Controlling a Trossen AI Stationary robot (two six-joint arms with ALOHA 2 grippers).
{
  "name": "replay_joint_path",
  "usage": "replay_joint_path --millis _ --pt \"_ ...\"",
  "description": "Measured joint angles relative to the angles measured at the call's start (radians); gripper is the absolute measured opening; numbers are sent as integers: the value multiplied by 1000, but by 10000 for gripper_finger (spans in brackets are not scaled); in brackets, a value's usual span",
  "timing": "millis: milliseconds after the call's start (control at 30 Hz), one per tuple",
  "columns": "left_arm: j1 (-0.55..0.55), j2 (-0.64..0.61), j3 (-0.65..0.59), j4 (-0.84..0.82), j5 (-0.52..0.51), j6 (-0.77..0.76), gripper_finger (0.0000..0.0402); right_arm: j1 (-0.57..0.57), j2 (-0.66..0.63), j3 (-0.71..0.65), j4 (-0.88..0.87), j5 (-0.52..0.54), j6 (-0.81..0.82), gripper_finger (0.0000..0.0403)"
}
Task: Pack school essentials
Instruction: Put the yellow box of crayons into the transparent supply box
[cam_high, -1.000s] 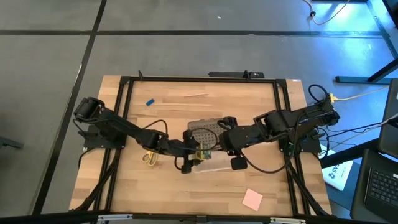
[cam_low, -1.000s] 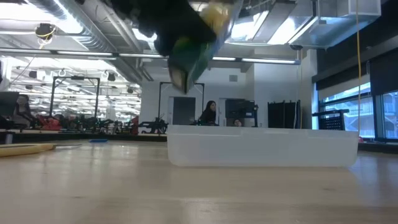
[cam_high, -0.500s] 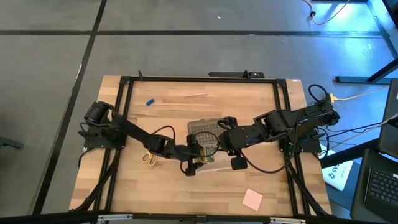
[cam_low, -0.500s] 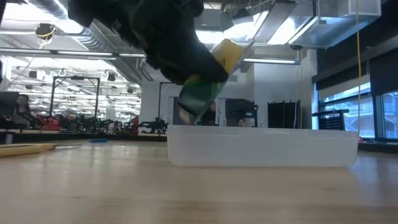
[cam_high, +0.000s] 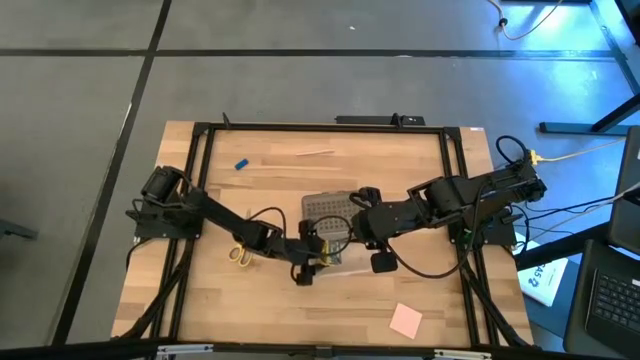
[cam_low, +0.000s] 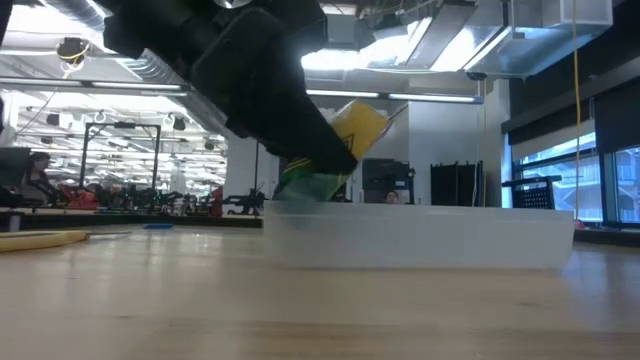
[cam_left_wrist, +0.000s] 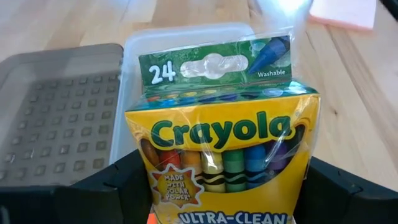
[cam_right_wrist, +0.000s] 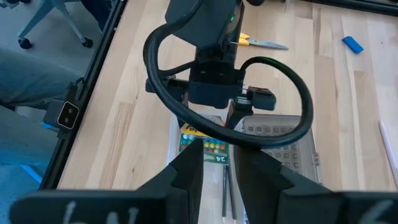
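Left pincer (cam_left_wrist: 227, 186) clamped on crayon box (cam_left_wrist: 227, 134), tilted over case (cam_high: 340, 262) rim, nose-down to slide inside. Right pincer (cam_right_wrist: 214, 165) high above case, narrow gap, holding nothing; keeping still. Scissors (cam_high: 240, 255), pad (cam_high: 406, 320) on counter (cam_high: 280, 180), well apart from case.

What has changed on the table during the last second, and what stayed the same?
The left gripper, shut on the crayon box, lowered it to the clear case. The right gripper stayed high above the case; scissors and pink pad did not move.
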Motion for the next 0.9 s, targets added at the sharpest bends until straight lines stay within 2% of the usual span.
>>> replay_joint_path --millis 167,900 --pt "-6 0 0 -63 1 -1 282 0 0 0 0 0 0 92" --pt "-4 -1 0 -64 0 -1 282 0 0 0 0 0 0 92"
